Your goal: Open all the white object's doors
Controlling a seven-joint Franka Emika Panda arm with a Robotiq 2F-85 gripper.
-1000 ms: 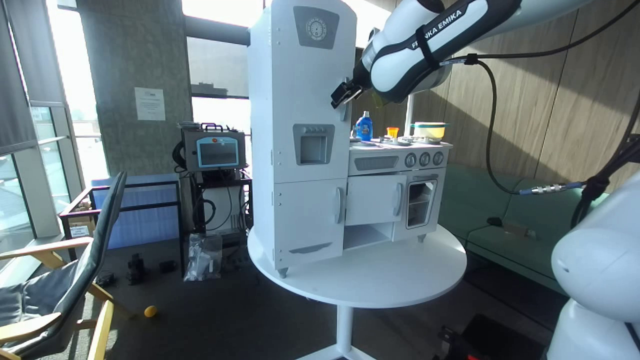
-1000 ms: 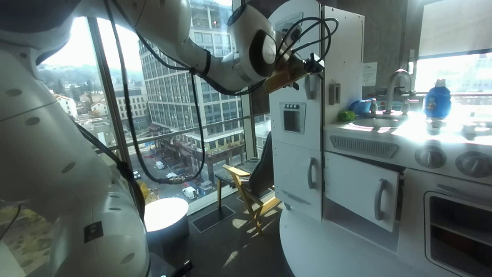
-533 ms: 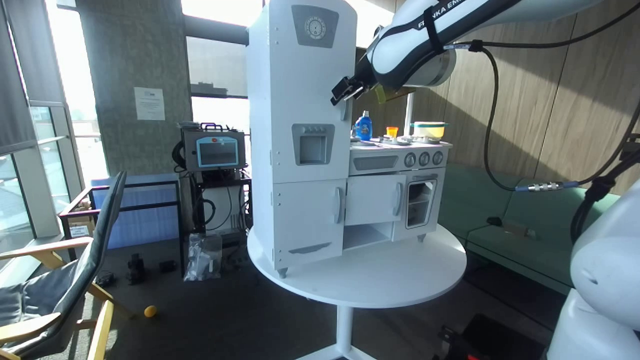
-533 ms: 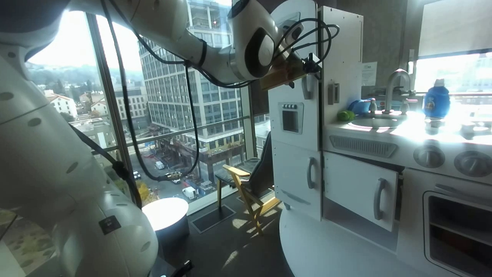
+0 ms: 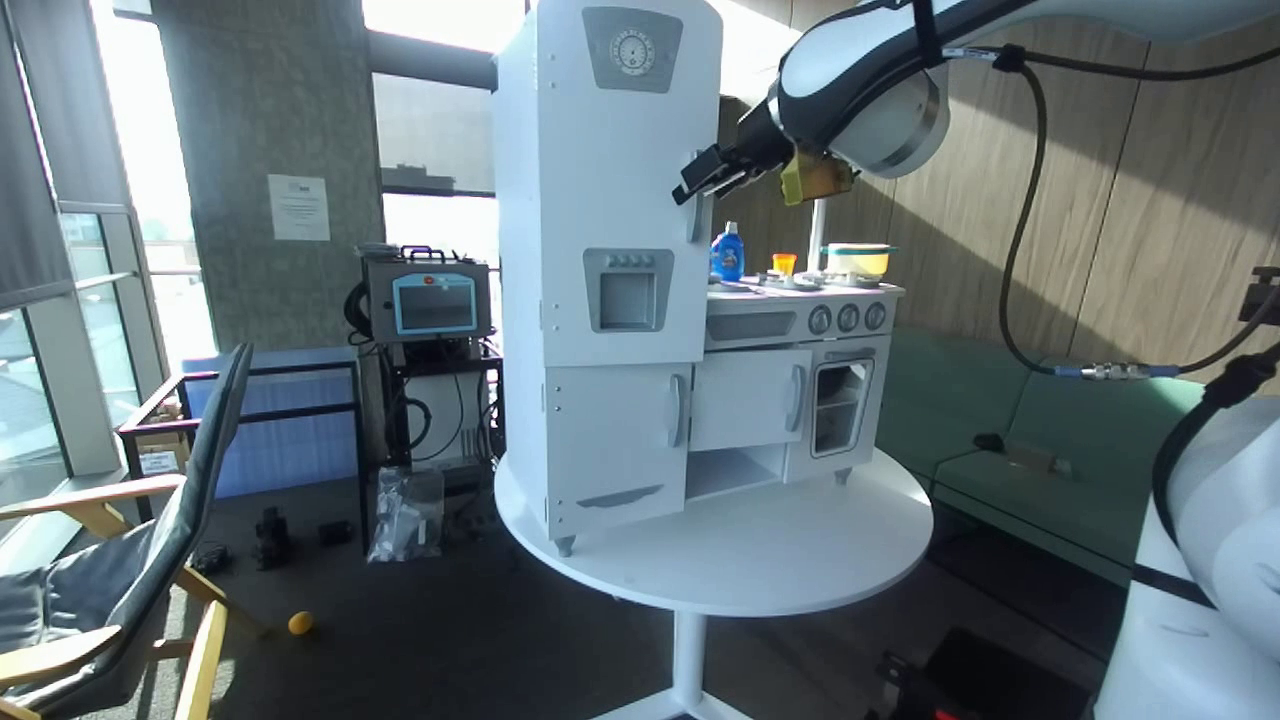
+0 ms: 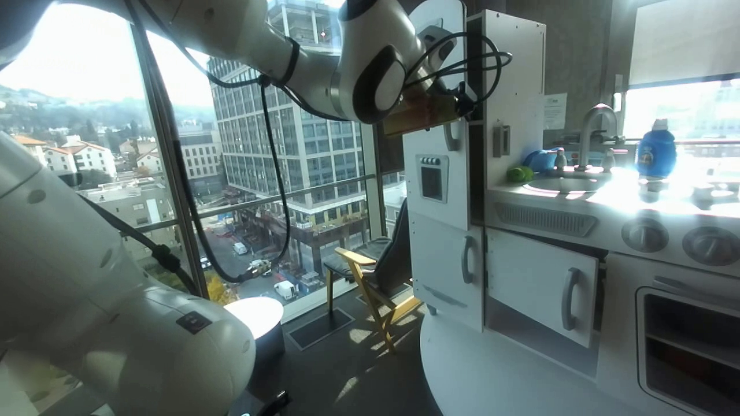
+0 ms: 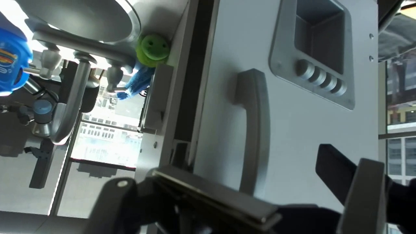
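Note:
The white object is a toy kitchen. Its upper fridge door (image 5: pixel 620 180) stands ajar; a dark gap (image 6: pixel 476 167) shows beside its edge. My gripper (image 5: pixel 705 188) is at this door's handle (image 5: pixel 695 222). In the wrist view the gripper (image 7: pixel 253 156) is open, its fingers apart on either side of the grey handle (image 7: pixel 256 130). I cannot tell whether the finger by the door edge reaches into the gap. The lower fridge door (image 6: pixel 442 266) is shut. The sink cabinet door (image 6: pixel 532 277) is partly open. The oven door (image 5: pixel 842 405) looks shut.
The kitchen stands on a round white table (image 5: pixel 770 570). A blue bottle (image 6: pixel 657 150), a faucet (image 6: pixel 595 127) and a green toy (image 6: pixel 519 174) are on the counter beside the fridge. A chair (image 6: pixel 387 254) stands beyond. A cable (image 6: pixel 266 162) hangs from the arm.
The upper fridge door has swung from shut to ajar. The gripper has drawn back slightly from the fridge with it, and the arm has pulled back. The other doors have not moved.

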